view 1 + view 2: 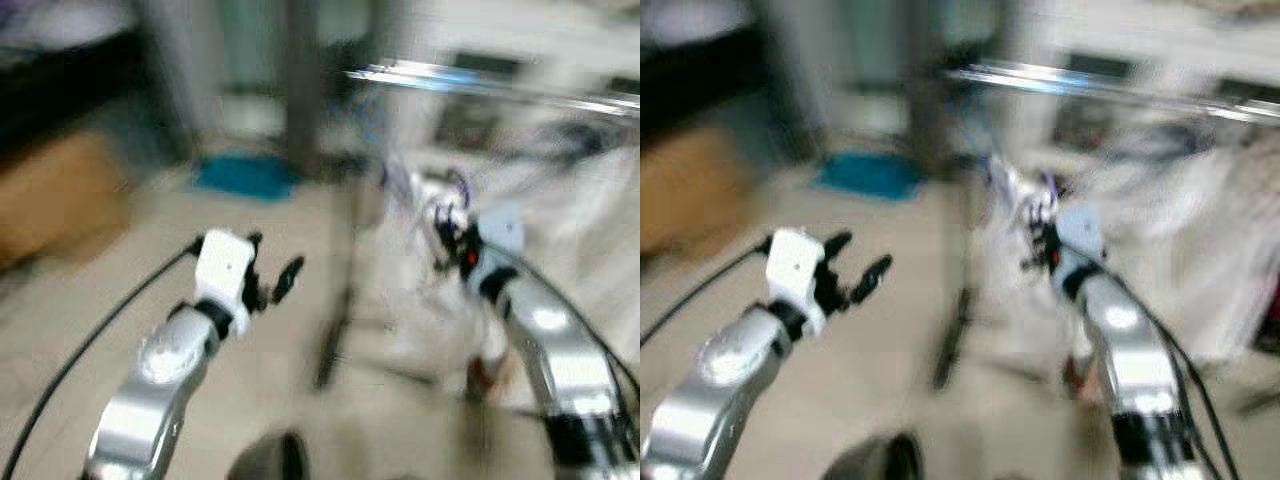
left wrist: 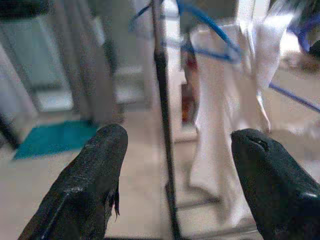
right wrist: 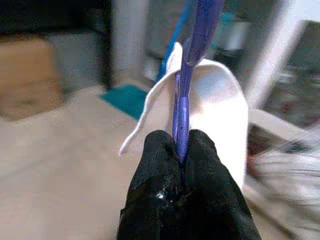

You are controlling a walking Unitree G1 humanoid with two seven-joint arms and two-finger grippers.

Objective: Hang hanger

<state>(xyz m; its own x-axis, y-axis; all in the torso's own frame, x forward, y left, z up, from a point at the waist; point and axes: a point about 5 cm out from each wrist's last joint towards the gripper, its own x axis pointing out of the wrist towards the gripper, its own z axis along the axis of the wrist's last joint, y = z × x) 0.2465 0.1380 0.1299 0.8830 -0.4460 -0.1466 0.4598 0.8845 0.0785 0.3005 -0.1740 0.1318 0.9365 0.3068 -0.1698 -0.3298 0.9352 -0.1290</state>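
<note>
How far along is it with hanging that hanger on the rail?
Done: the right tool is shut on the purple hanger, with a white garment draped on it. In hand: carrying it up toward the metal rail. Left: hooking it on and letting go. The left tool is open.

Silver arms point(image 1: 165, 375), black-fingered grippers point(image 1: 270, 283)
</note>
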